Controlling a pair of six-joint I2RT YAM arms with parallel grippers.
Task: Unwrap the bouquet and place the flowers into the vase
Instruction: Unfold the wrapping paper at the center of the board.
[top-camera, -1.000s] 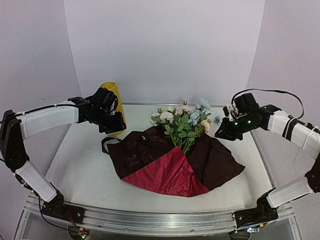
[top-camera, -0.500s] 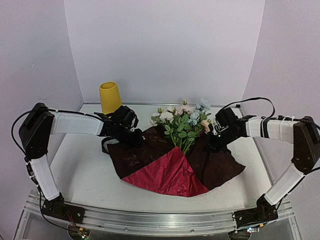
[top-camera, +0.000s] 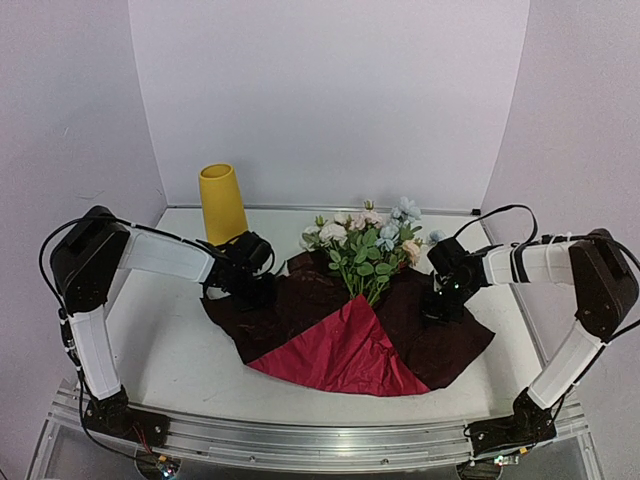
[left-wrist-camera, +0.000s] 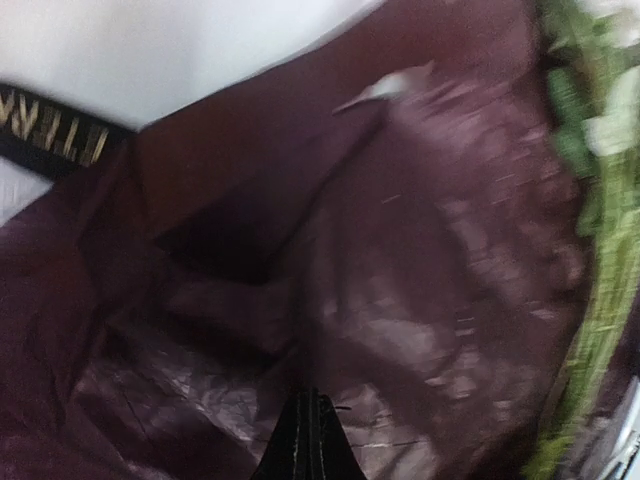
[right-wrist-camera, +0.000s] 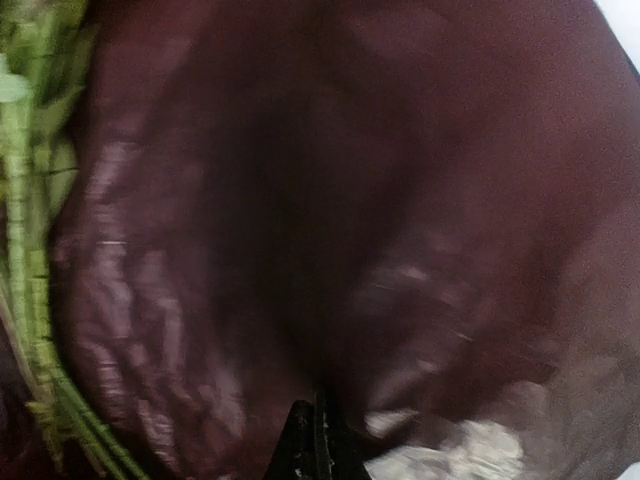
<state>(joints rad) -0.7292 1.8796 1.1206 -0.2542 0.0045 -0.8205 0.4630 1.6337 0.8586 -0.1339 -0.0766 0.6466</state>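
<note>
Lowered onto paper (top-camera: 340, 350) within the last second, both grippers; its left edge pushed slightly outward. Shut tight at paper's left flap, left gripper (top-camera: 258, 288), tips against dark crinkled sheet; cannot tell if a fold is pinched. Same for right gripper (top-camera: 440, 305) on paper's right flap. Along paper's middle, flowers (top-camera: 365, 240), heads past its far edge. Upright beyond paper's far-left corner, vase (top-camera: 222, 203). Just left of paper, ribbon (left-wrist-camera: 50, 135). Under paper, white table (top-camera: 150, 350); around, pale lilac walls (top-camera: 330, 100).
</note>
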